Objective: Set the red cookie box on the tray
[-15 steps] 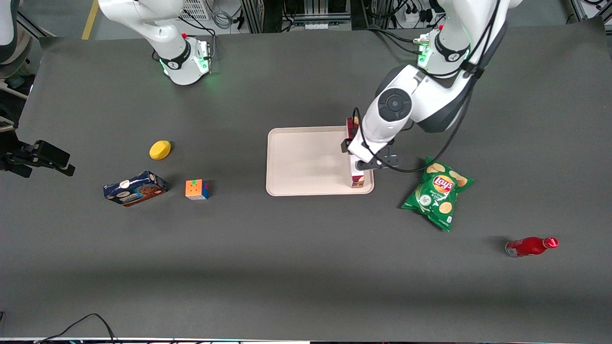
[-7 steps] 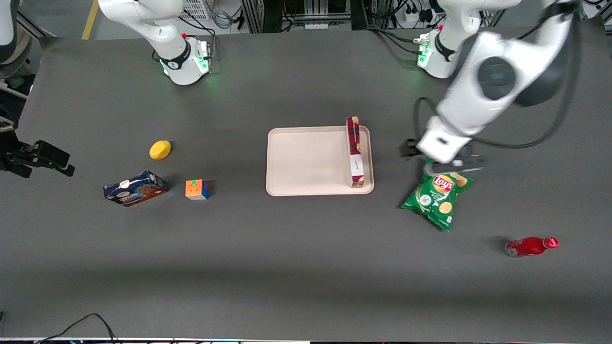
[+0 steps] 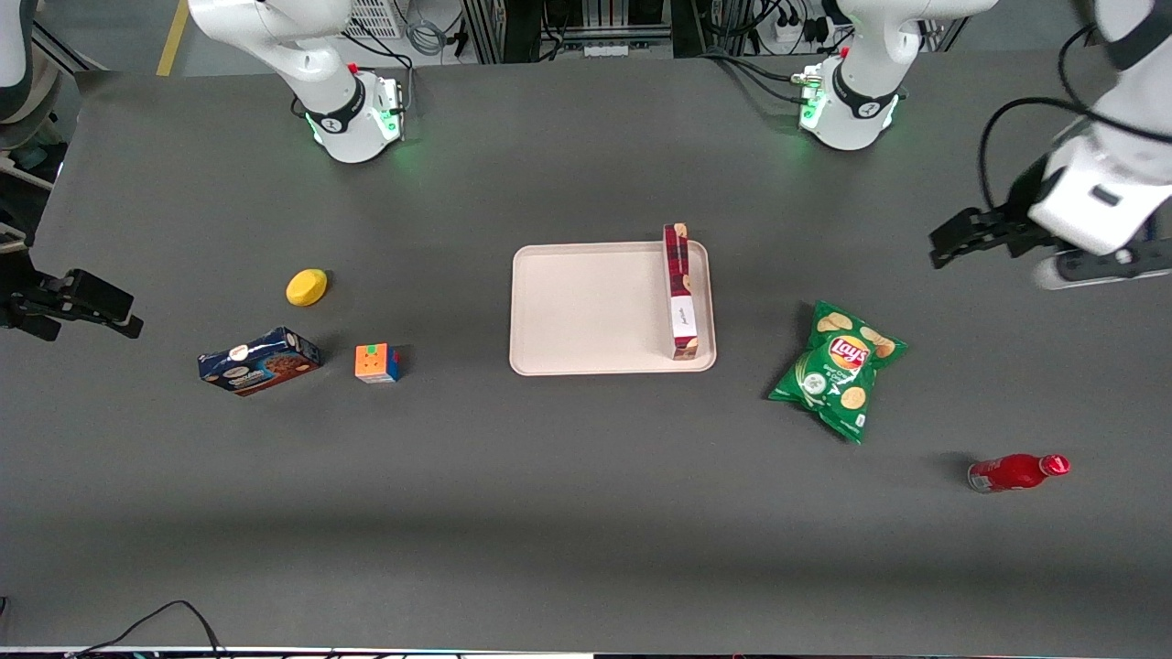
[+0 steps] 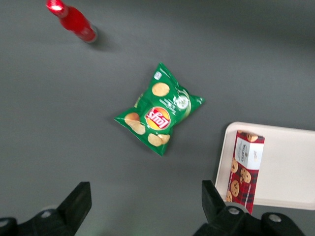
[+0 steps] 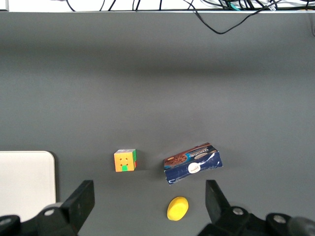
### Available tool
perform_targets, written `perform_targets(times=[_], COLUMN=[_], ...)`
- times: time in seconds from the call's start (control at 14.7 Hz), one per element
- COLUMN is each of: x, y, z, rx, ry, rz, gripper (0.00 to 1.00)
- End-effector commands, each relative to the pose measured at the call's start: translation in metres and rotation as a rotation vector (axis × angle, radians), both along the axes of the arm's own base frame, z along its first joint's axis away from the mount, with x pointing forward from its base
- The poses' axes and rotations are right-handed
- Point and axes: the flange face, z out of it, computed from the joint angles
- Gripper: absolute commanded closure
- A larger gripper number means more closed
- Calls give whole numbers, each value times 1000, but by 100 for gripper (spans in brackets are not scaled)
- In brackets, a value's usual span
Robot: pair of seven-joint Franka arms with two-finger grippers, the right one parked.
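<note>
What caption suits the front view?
Long red plaid cardboard cookie box on the pale beige rectangular tray; open hand raised at the working arm's end.

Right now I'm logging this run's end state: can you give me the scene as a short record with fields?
red box: on the tray, lying along the edge toward the working arm's end
tray: mid-table, otherwise bare
gripper: open, holding nothing, raised over the working arm's end of the table
chips bag: on the table beside the tray
red bottle: lying nearer the front camera than the chips bag
task: looks done
</note>
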Motion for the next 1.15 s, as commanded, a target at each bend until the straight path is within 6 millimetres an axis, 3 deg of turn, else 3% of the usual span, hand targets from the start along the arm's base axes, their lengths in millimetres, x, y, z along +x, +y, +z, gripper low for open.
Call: perform_targets(times=[0.0, 0.14, 0.41, 1.09], x=[2, 3, 4, -1], y=[20, 34, 44, 44], z=[19, 24, 26, 28], rx=[1, 7, 45, 89], ry=[-26, -37, -39, -24], rz=[-84, -111, -105, -175], gripper=[0, 0, 0, 0])
